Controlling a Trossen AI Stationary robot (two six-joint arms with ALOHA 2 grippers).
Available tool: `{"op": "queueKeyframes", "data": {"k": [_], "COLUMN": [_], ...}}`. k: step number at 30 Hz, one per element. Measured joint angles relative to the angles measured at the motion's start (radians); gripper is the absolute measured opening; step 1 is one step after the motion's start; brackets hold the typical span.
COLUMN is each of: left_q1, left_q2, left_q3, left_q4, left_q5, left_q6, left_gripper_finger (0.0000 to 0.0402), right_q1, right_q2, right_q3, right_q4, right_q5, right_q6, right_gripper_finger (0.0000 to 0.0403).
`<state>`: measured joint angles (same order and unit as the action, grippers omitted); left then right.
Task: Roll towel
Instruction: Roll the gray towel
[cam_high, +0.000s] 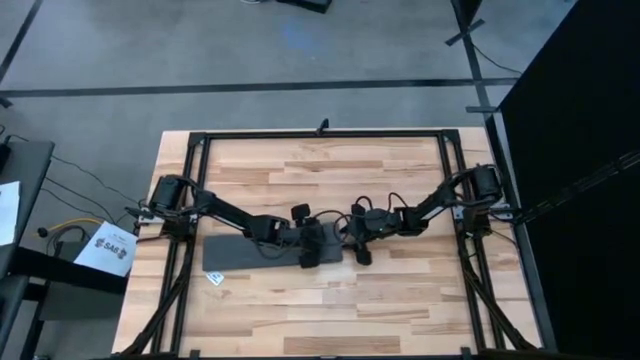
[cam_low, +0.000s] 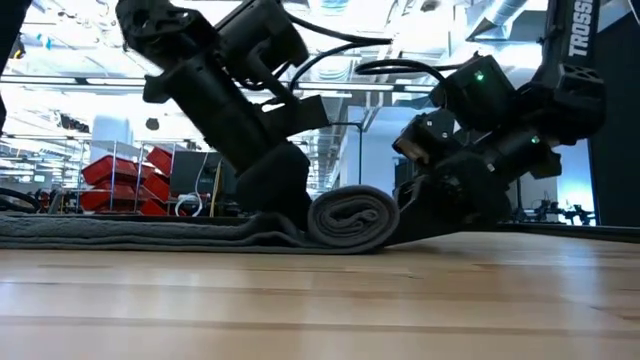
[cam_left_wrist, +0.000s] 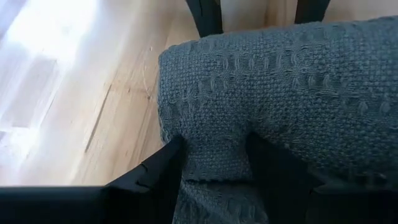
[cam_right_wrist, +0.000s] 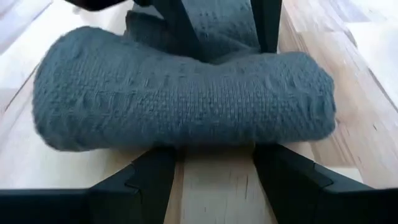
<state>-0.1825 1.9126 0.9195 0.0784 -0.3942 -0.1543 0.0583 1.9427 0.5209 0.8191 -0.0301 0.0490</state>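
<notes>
the wooden desk (cam_high: 330, 300) lay bare near and far of the towel (cam_high: 250, 253), which stretched flat leftward, its right end rolled at mid-desk. the left tool (cam_left_wrist: 214, 155) pinched the roll's cloth; the right tool (cam_right_wrist: 214, 168), fingers spread wide, sat against the roll's right side.

The soft woven cloth towel (cam_right_wrist: 186, 106) is plain dark grey with a ribbed weave; the pale wooden plank counter (cam_high: 400, 300) shows light tan, streaked boards.
</notes>
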Motion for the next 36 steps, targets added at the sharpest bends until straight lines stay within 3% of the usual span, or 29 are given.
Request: {"op": "queueKeyframes", "data": {"k": [6,15,22,30,36], "left_q1": [0.007,0.035,0.048,0.077,0.084], "left_q2": [0.005,0.132,0.229,0.262,0.363], "left_q3": [-0.074,-0.020,0.102,0.133,0.225], "left_q4": [0.227,0.416,0.421,0.490,0.543], "left_q5": [-0.015,-0.034,-0.045,-0.002,0.001], "left_q6": [0.015,0.085,0.155,0.158,0.155], "left_gripper_finger": [0.0173,0.0173,0.0173,0.0173,0.0173], "right_q1": [0.000,-0.001,-0.001,-0.002,-0.008], "right_q2": [-0.070,-0.157,-0.196,-0.395,-0.444], "right_q3": [-0.028,-0.065,-0.113,-0.224,-0.232], "right_q4": [-0.024,-0.146,-0.202,-0.274,-0.344], "right_q5": [-0.005,-0.007,0.002,0.001,0.001], "right_q6": [-0.020,-0.030,-0.035,-0.016,-0.020], "right_gripper_finger": [0.0207,0.0207,0.0207,0.0207,0.0207]}}
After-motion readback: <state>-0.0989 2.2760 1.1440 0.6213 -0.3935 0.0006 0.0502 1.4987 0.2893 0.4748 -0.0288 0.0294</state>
